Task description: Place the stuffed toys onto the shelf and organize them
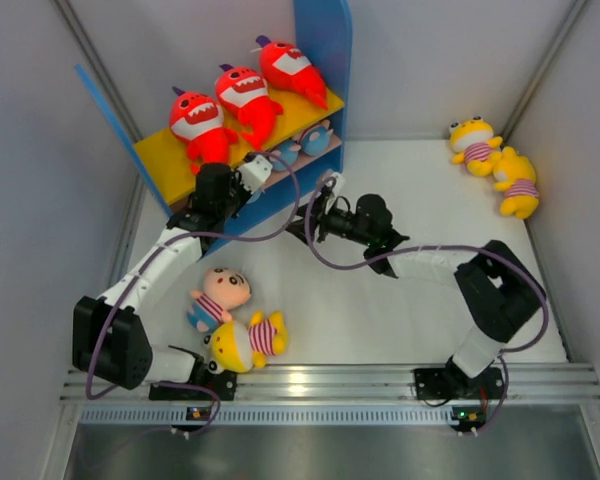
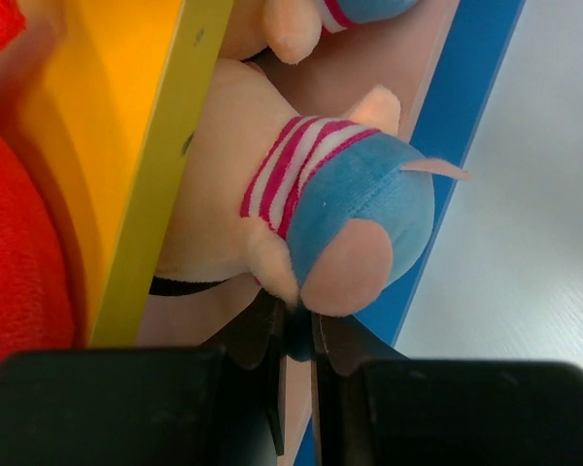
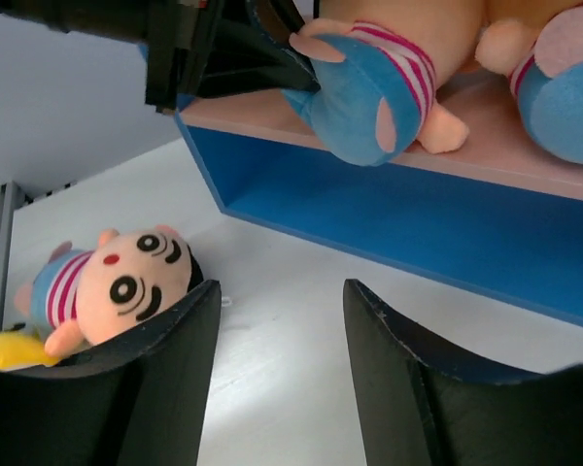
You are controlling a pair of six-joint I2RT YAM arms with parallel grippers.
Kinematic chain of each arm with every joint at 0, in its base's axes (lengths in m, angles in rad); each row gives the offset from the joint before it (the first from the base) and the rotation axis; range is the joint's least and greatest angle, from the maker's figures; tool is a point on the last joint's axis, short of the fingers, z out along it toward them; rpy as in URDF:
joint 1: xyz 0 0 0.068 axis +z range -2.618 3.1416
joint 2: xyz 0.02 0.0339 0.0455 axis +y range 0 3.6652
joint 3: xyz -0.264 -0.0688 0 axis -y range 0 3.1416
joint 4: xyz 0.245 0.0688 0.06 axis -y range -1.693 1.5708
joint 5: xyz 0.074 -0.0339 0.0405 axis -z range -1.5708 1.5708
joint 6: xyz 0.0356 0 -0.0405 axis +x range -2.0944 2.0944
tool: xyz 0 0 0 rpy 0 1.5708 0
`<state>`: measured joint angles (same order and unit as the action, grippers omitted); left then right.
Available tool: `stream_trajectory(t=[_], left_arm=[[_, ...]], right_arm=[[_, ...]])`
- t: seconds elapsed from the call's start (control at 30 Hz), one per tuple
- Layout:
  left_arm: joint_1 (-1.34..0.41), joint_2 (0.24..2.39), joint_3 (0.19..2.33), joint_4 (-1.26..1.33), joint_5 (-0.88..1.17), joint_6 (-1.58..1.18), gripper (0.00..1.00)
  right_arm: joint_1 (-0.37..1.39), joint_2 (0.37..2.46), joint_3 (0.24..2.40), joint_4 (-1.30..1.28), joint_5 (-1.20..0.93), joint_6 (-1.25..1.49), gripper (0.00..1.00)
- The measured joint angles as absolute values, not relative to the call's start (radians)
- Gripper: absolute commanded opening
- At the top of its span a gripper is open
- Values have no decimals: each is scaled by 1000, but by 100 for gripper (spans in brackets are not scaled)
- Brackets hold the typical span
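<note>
- Found shelf (image 1: 325, 40) standing at far left of table (image 1: 380, 320).
- Counted three sharks (image 1: 245, 95) lying in a row on top board (image 1: 165, 160).
- Noted three pink dolls on lower board (image 3: 253, 109): left doll (image 2: 340, 194) lying with legs out over the front edge, other two in a row beside it.
- Recorded left claw (image 2: 293, 330) with fingers together, tips touching left doll's foot; could not tell whether any fabric was pinched.
- Recorded right claw (image 3: 282, 286) with fingers apart, holding nothing, high over the table in front of the shelf.
- Logged loose doll (image 1: 220, 295) and yellow doll (image 1: 245, 340) lying on the table, touching, near the left arm's base.
- Logged yellow pair (image 1: 477, 140) lying together at far right, well apart from the shelf.
</note>
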<state>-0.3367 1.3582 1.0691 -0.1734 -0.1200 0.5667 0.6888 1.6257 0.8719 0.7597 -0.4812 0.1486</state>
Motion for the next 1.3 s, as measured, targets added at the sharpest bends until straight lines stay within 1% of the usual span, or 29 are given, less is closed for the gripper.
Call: stream_trajectory(t=[0.1, 0.23, 0.27, 0.3, 0.33, 0.37, 0.4, 0.43, 0.5, 0.57, 0.7, 0.83, 0.93, 1.13, 1.3], left_arm=[[-326, 1367, 1062, -144, -121, 577, 0], [-319, 1367, 1054, -129, -122, 580, 7], [-319, 1366, 1053, -128, -122, 580, 16], [-318, 1366, 1053, -128, -121, 582, 22], [-319, 1366, 1053, -129, -121, 584, 37], [-318, 1366, 1053, -130, -121, 585, 37], [-318, 1366, 1053, -132, -122, 584, 51], [-318, 1366, 1053, -137, -121, 588, 57], [-320, 1364, 1051, -150, -116, 588, 66], [-325, 1361, 1048, -167, -112, 584, 67], [-322, 1348, 1048, -200, -113, 583, 68], [-319, 1318, 1048, -243, -105, 583, 75], [-318, 1295, 1049, -278, -92, 590, 76], [-317, 1264, 1069, -371, -36, 599, 83], [-317, 1259, 1100, -416, 5, 598, 84]], right_arm=[[738, 1760, 987, 809, -383, 224, 58], [776, 1898, 1155, 847, -262, 312, 58], [778, 1922, 1189, 850, -238, 328, 58], [780, 1948, 1222, 852, -213, 345, 58], [781, 1977, 1255, 859, -180, 364, 57], [783, 1988, 1266, 861, -164, 371, 57], [783, 2003, 1279, 865, -142, 382, 57], [783, 2017, 1287, 869, -121, 392, 56], [783, 2036, 1293, 875, -86, 407, 54], [783, 2048, 1293, 874, -57, 418, 52], [785, 2053, 1291, 878, -15, 429, 53], [786, 2045, 1269, 899, -2, 425, 57], [788, 2014, 1215, 900, 0, 403, 59], [789, 1911, 1113, 900, 1, 362, 61], [789, 1879, 1110, 905, -12, 350, 60]])
